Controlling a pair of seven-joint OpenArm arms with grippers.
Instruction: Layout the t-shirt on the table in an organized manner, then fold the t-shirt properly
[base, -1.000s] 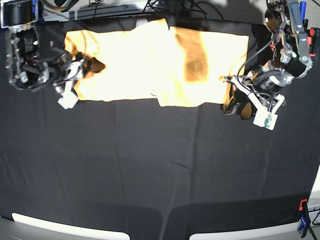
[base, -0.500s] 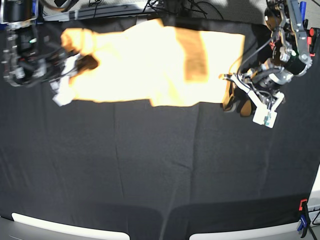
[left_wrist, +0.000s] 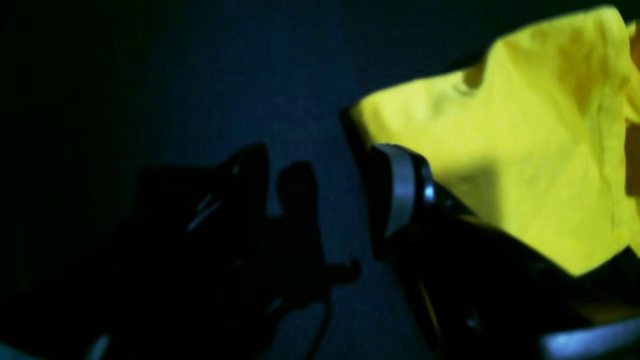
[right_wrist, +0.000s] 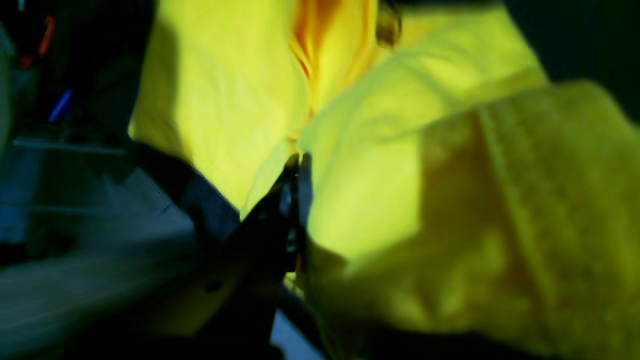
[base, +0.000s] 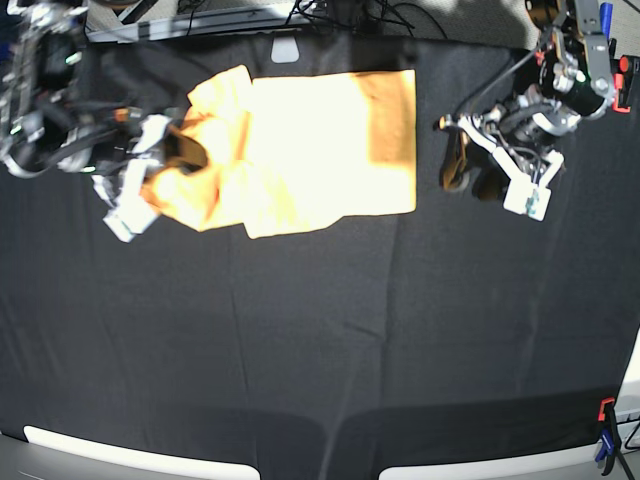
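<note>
The t-shirt (base: 300, 140) lies across the back of the black table (base: 320, 330), flat at its right end and bunched at its left end. My right gripper (base: 172, 152) is shut on that bunched left end. In the right wrist view the closed fingertips (right_wrist: 298, 167) pinch a fold of yellow cloth (right_wrist: 375, 165). My left gripper (base: 468, 172) is open and empty, a short way right of the shirt's right edge. In the left wrist view its gripper (left_wrist: 330, 200) stands apart over black cloth, with a shirt corner (left_wrist: 525, 150) beside the right finger (left_wrist: 400, 195).
Cables (base: 340, 15) and a rail run along the table's back edge. A red and blue clamp (base: 606, 435) sits at the front right corner. White curved parts (base: 130, 457) lie along the front edge.
The right gripper has dragged the shirt leftward in the base view, bunching its left end. The shirt's right edge has pulled away from the left gripper, which has moved slightly toward the back.
</note>
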